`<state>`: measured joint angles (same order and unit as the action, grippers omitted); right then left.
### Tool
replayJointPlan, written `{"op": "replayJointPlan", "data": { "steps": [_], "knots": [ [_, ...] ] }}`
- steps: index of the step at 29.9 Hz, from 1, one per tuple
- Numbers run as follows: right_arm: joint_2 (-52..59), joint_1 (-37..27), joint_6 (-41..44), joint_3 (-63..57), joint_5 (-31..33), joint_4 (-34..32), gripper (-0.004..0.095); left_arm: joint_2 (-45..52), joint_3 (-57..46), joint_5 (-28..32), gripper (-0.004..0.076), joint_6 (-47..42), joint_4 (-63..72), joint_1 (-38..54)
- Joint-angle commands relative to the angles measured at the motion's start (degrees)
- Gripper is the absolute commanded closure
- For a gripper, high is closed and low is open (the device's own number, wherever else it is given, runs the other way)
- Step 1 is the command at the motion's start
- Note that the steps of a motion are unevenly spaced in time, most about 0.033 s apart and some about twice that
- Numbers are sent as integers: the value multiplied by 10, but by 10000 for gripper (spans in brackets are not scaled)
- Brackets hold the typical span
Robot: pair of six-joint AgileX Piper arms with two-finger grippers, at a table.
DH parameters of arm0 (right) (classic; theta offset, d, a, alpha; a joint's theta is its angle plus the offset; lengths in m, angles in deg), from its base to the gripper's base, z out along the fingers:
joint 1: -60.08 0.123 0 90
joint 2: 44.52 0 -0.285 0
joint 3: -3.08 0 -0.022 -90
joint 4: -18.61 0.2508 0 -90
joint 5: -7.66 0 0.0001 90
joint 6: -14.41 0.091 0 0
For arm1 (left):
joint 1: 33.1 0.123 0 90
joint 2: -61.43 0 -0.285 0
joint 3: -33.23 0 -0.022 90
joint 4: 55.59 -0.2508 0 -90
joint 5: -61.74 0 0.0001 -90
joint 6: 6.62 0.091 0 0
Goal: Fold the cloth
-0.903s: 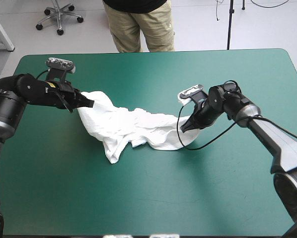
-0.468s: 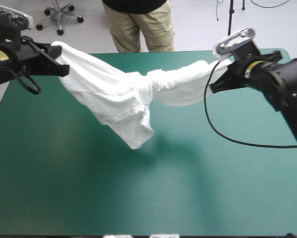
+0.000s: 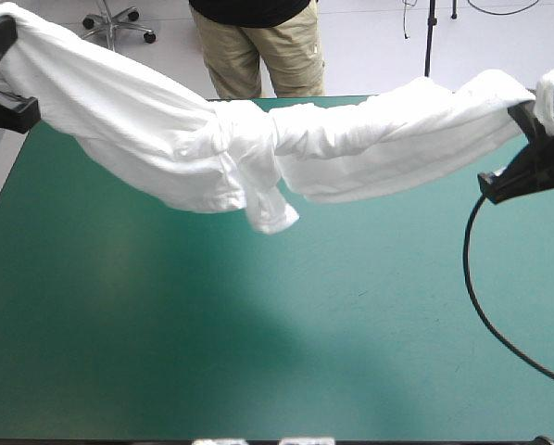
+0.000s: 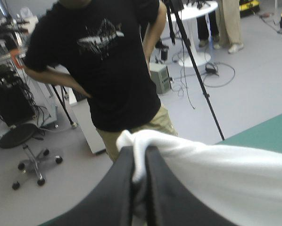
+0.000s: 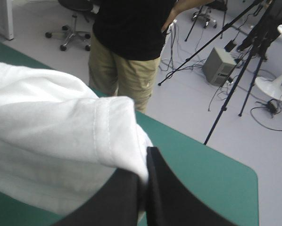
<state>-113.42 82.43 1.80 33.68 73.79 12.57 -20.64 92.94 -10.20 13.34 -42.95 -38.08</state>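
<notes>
From the high view, the white short-sleeved fabric T-shirt [image 3: 258, 148] hung in the air above the broad table [image 3: 277, 352] with its teal-green cover, touching it nowhere. It was drawn into a long band between the left gripper [image 3: 13, 109] at one end and the right gripper [image 3: 527, 167] at the other. The band was bunched and twisted near its middle, with one loose flap drooping there. I judged that no fold had been made. The garment would first need to be untwisted and laid flat, with every fold yet to come.

In the left wrist view, the left gripper's [image 4: 140, 162] two black fin-shaped fingers stood all but together, pinching a rolled edge of the T-shirt [image 4: 216, 179], which ran away beside them.

In the right wrist view, the right gripper [image 5: 145, 165] was likewise pressed together on a hemmed edge of the T-shirt [image 5: 51, 141], over the table's [image 5: 202, 174] far corner.

No brand, label or readable writing showed on the T-shirt or the grippers in any view.
</notes>
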Motion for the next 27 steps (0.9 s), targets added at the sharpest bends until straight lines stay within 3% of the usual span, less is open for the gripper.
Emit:
{"op": "replayJointPlan", "data": {
  "steps": [1,7,13,19,27],
  "knots": [
    [8,-1,-6,12,13,28,925,14,21,-19,733,-9,5,-2],
    [-8,-1,-27,-35,23,96,925,8,-50,-19,733,-9,-15,-2],
    [-66,-1,-27,-142,-1,119,925,-20,-235,-16,733,-12,-18,-2],
    [-156,-1,-27,-252,-119,124,925,-96,-359,55,733,1,-6,-2],
    [-286,-6,-22,-262,-302,76,925,-233,-374,187,733,0,37,-3]
  ]
}}
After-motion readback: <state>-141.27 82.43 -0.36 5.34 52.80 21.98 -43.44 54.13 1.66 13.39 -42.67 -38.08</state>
